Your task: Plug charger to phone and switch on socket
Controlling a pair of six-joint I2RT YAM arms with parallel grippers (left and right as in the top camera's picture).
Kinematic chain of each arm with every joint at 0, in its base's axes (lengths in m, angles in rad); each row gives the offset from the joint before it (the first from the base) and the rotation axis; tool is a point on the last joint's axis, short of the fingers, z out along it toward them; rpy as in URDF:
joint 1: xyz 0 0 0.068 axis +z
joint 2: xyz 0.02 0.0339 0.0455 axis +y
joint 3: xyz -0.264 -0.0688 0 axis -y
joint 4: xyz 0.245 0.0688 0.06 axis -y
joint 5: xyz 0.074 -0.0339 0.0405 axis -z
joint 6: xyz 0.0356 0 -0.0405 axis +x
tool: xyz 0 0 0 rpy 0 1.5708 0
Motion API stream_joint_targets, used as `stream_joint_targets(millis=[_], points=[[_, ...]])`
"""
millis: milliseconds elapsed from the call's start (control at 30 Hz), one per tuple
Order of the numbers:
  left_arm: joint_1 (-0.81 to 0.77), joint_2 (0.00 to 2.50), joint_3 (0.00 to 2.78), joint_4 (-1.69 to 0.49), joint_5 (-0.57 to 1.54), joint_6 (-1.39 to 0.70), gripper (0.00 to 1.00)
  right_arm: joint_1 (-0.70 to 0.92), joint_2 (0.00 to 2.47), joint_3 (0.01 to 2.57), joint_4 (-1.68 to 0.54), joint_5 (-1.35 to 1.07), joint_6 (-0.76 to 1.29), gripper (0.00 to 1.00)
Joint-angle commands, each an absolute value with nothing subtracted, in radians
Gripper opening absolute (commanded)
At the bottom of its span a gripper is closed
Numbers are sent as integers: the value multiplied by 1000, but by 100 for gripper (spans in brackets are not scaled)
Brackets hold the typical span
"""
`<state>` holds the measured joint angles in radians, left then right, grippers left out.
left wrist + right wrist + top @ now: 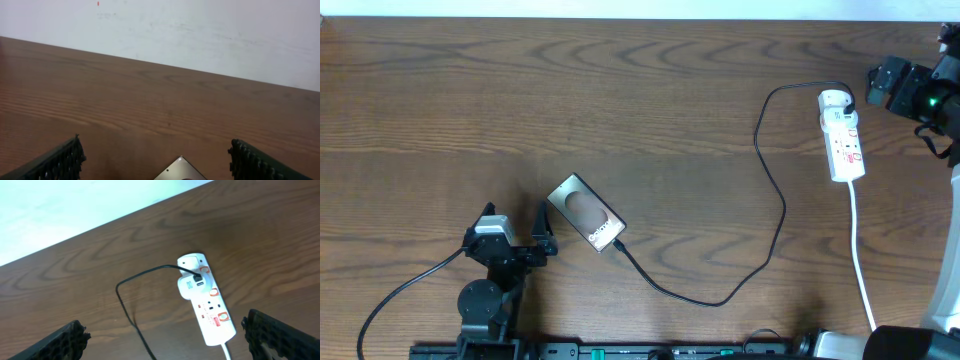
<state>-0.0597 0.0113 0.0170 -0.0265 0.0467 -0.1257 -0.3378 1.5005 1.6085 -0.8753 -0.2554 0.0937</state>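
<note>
The phone (585,212) lies tilted on the table left of centre. Only one corner of the phone (181,171) shows low in the left wrist view. The charger's black cable (775,190) loops from the phone's lower right end, where its tip seems inserted, up to a white plug on the socket (842,135), a white power strip at the right. My left gripper (520,222) hovers open just left of the phone, its jaws (156,146) empty. My right gripper (873,88) is open right of the strip's plug end. In its wrist view the right gripper (164,325) is raised over the socket (210,310) and cable (135,315).
The strip's white cord (860,260) runs down toward the front edge at the right. A pale wall rises beyond the table's far edge (200,75). The black cable crosses the area between phone and strip.
</note>
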Motion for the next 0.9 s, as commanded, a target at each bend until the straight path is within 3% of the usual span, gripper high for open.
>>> stream_joint_targets(millis=[0,467,733,867], points=[[-54,6,4,-70,38,-109,91,-334,1514,1608,-876,-161,70,99],[-54,6,4,-70,38,-109,90,-306,1372,1551,-852,-175,59,99],[-54,6,4,-70,38,-109,90,-102,1021,981,-164,-117,54,99],[-54,6,4,-70,38,-109,90,-23,834,680,51,-49,54,99]])
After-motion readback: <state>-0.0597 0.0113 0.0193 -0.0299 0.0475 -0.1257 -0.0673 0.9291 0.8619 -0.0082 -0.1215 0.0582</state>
